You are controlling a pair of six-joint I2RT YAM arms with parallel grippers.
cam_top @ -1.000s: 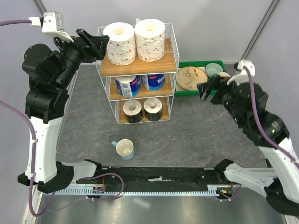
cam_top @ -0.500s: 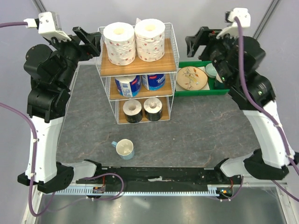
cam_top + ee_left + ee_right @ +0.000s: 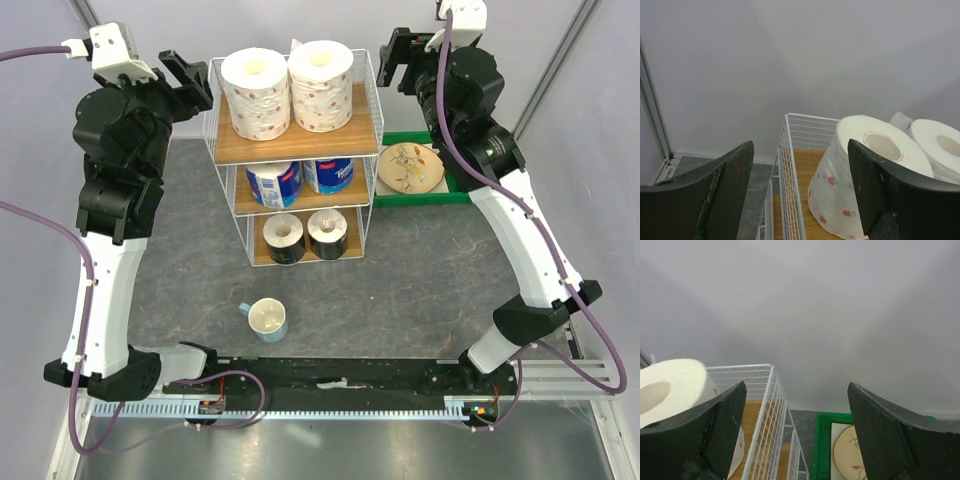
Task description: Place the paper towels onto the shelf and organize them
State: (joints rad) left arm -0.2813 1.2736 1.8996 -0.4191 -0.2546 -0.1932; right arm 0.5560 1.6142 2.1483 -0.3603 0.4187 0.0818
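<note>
White wire shelf fully stocked; both grippers empty

Overhead, the shelf (image 3: 300,143) carries all six paper towels (image 3: 256,92): speckled pair on top, blue-wrapped pair mid-tier, dark pair lowest. Wrist views show the top tier, the right one also the green tray. Left gripper (image 3: 799,160) and right gripper (image 3: 796,395) flank it high, fingers spread wide, grasping nothing. Cup (image 3: 267,318) appears overhead only.

The rolls (image 3: 256,95) are white with red speckles, the shelf (image 3: 300,146) white wire and light-brown boards.

Right gripper (image 3: 392,58) swung up from green tray (image 3: 430,197) — now beside shelf (image 3: 300,147) top tier; left gripper (image 3: 192,80) backed off slightly.
</note>
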